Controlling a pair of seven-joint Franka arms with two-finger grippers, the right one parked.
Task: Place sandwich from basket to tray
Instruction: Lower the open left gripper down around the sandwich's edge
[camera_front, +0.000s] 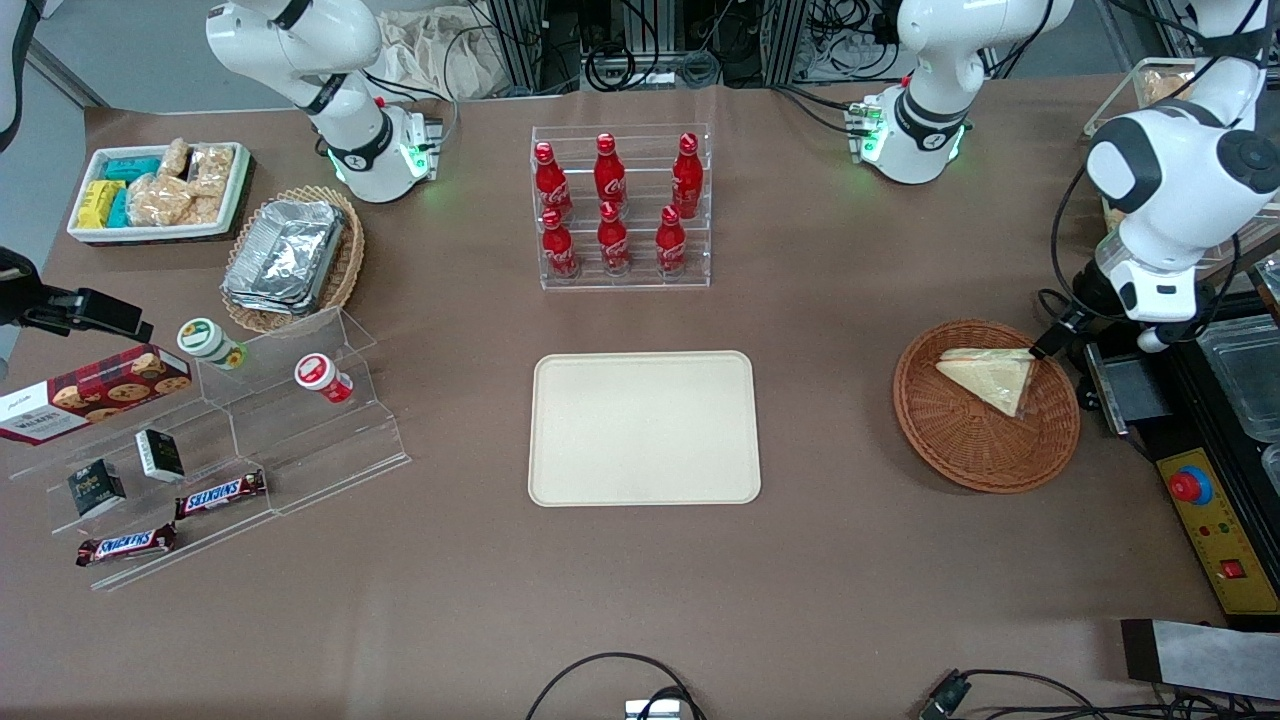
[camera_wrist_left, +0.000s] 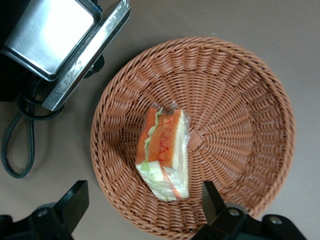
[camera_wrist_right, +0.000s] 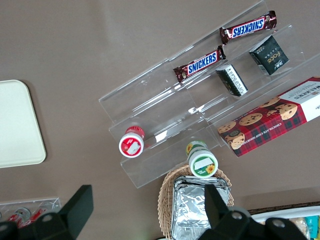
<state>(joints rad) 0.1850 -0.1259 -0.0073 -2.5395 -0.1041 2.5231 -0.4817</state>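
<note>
The sandwich (camera_front: 985, 378), a wrapped white-bread wedge, lies in the round reddish-brown basket (camera_front: 985, 450) toward the working arm's end of the table. In the left wrist view its cut edge with orange filling (camera_wrist_left: 165, 152) faces up inside the basket (camera_wrist_left: 240, 100). My left gripper (camera_front: 1048, 343) hovers over the basket's rim, just beside the sandwich. It is open and empty (camera_wrist_left: 145, 200). One finger (camera_wrist_left: 75, 200) is outside the rim and the other (camera_wrist_left: 212, 197) is over the weave. The cream tray (camera_front: 643, 427) lies bare at the table's middle, and its corner shows in the right wrist view (camera_wrist_right: 15, 125).
A metal-plated device (camera_front: 1125, 390) and a control box with a red button (camera_front: 1200, 500) stand close beside the basket. A clear rack of red bottles (camera_front: 622, 205) stands farther from the camera than the tray. An acrylic snack shelf (camera_front: 200, 440) lies toward the parked arm's end.
</note>
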